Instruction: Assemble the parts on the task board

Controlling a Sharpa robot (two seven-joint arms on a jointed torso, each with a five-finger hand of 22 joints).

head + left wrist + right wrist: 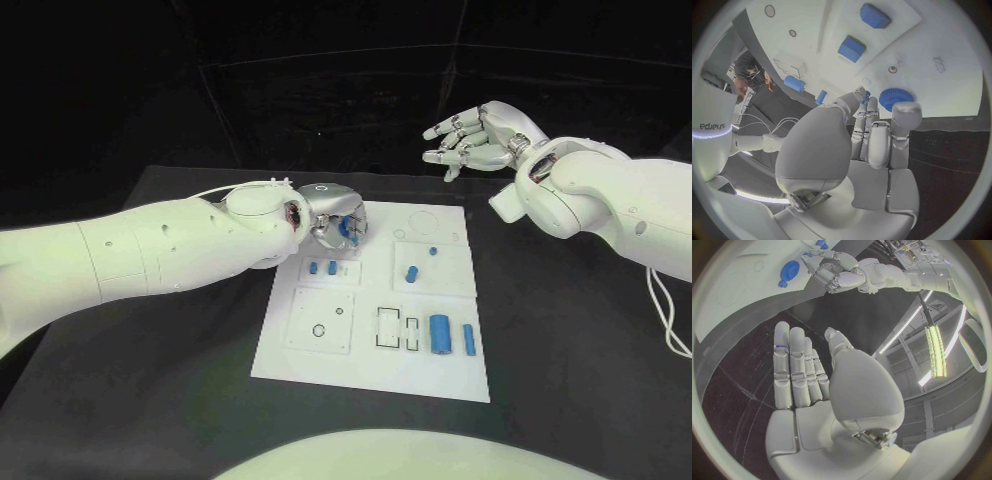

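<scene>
The white task board lies in the middle of the table. A round blue gear lies flat near the board's far left corner. My left hand hovers just beside the gear with its fingers loosely curled; the right wrist view shows a small gap between them and the gear, and a small blue part is pinched between the thumb and fingertips. My right hand is raised above the table's far edge, fingers spread, holding nothing.
Two small blue parts lie left of the board's middle, and two more sit in the right panel. Two long blue cylinders stand side by side near the board's front right. Black table surrounds the board.
</scene>
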